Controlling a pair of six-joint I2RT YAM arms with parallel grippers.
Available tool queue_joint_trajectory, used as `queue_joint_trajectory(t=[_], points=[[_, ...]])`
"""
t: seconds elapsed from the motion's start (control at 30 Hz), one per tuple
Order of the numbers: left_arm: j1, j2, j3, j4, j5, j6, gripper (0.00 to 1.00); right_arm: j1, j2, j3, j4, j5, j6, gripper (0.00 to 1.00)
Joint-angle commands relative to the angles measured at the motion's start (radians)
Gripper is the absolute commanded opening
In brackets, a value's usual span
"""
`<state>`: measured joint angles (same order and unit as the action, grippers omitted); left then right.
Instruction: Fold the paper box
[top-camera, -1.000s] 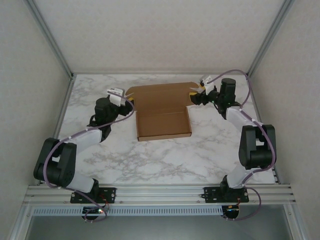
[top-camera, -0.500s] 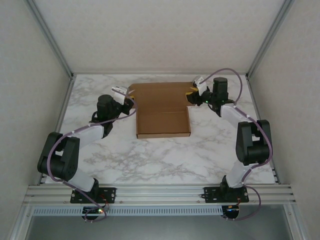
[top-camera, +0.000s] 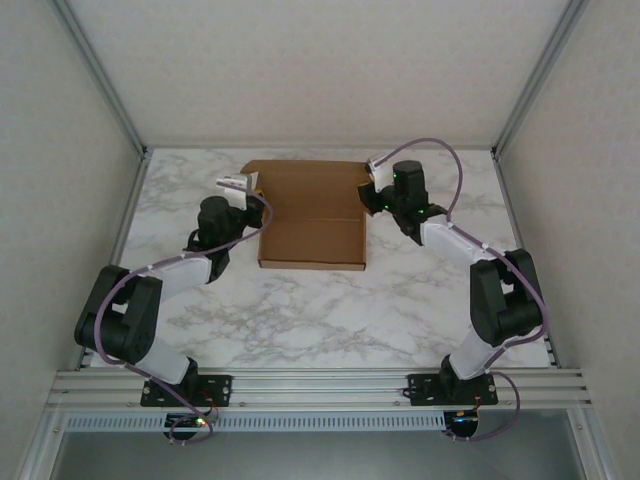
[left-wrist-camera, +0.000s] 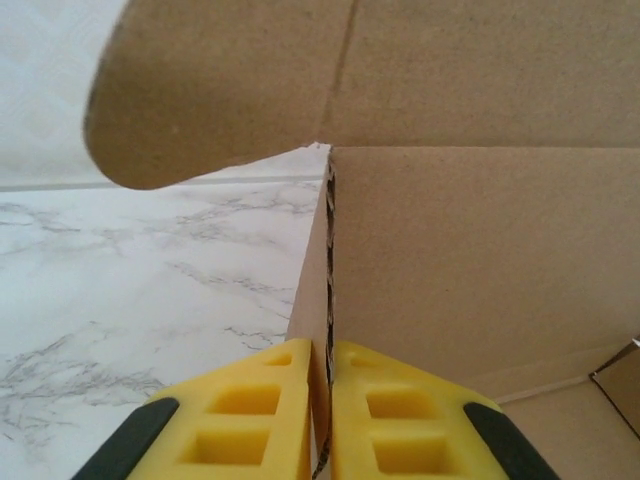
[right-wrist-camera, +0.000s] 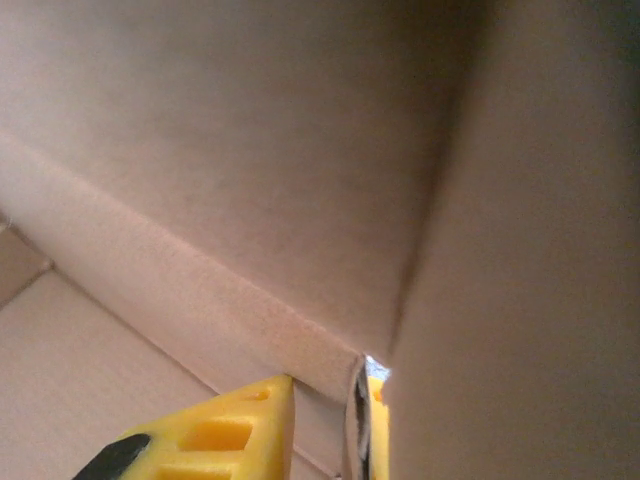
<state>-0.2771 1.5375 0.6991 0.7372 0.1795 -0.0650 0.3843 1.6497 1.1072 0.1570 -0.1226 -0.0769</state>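
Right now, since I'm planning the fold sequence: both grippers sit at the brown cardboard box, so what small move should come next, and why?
Probably open both grippers to let go of the shallow open tray's sides, since they pinch those and not the lid panel. The left gripper is pinched shut on the left side flap of the brown cardboard paper box, the right gripper on the opposite one.

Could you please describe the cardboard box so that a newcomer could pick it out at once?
On the white marbled table, look to the far middle, between the two arms. There sits the plain brown cardboard paper box, a shallow open tray with a panel rising behind it. It is the only brown thing, with jaws pinching each side wall.
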Motion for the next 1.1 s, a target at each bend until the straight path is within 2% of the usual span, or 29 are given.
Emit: queue_joint_trajectory(t=[0.0,0.27,0.4,0.67,0.8,0.93,1.07], points=[[-0.05,-0.039,-0.022,0.09,-0.043,-0.068,0.11,0.017,-0.028,0.035,-0.039,0.205,0.277,0.2],[-0.072,-0.055,-0.068,0.139,-0.061,-0.143,0.11,0.056,-0.063,0.002,0.045,0.44,0.635,0.22],[-0.082,-0.059,-0.081,0.163,-0.081,-0.169,0.11,0.095,-0.057,-0.03,0.139,0.494,0.745,0.21],[-0.107,-0.036,-0.053,0.192,-0.178,-0.248,0.1,0.172,-0.02,-0.028,0.15,0.516,0.729,0.21],[-0.125,-0.022,-0.052,0.206,-0.218,-0.261,0.1,0.177,-0.019,-0.052,0.162,0.512,0.726,0.21],[-0.142,-0.004,-0.068,0.223,-0.262,-0.259,0.14,0.178,-0.03,-0.09,0.188,0.497,0.684,0.21],[-0.185,0.003,-0.137,0.315,-0.346,-0.26,0.17,0.183,-0.052,-0.17,0.274,0.485,0.649,0.23]])
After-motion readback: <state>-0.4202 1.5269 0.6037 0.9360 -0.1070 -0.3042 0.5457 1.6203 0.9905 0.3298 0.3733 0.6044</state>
